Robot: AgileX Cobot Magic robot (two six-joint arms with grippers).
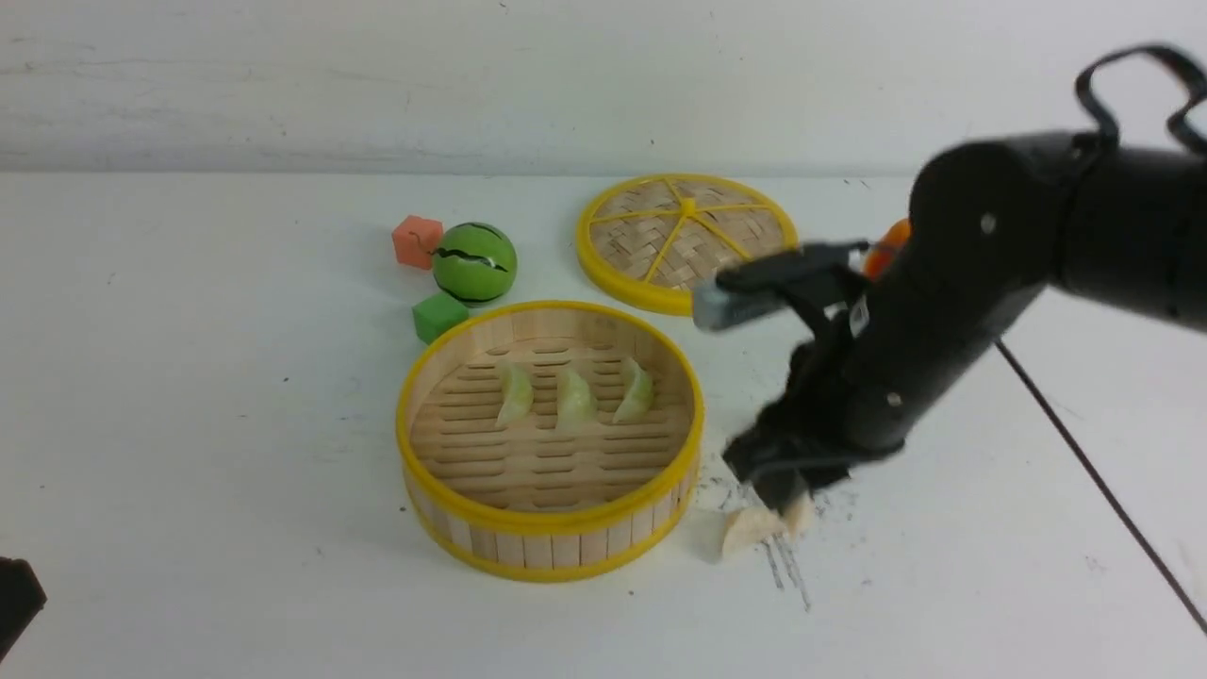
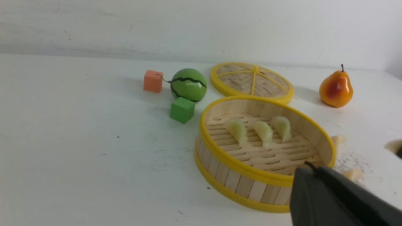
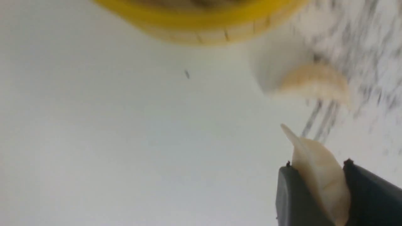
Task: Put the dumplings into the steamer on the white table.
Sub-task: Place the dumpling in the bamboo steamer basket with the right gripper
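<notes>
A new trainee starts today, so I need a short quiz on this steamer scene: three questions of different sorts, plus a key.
1. How many green dumplings lie in the steamer?
2. True or false: the lid lies on the white table, off the steamer.
3. What sits between the fingers of the right gripper? A) nothing B) cream dumpling C) green dumpling
Key: 1. three; 2. true; 3. B

Near the surface's [image 1: 189, 424] far edge: woven lid [image 1: 686, 240], pear [image 2: 336, 88], watermelon [image 1: 474, 262], with orange cube [image 1: 417, 241] and green cube [image 1: 439, 316] beside it.
</notes>
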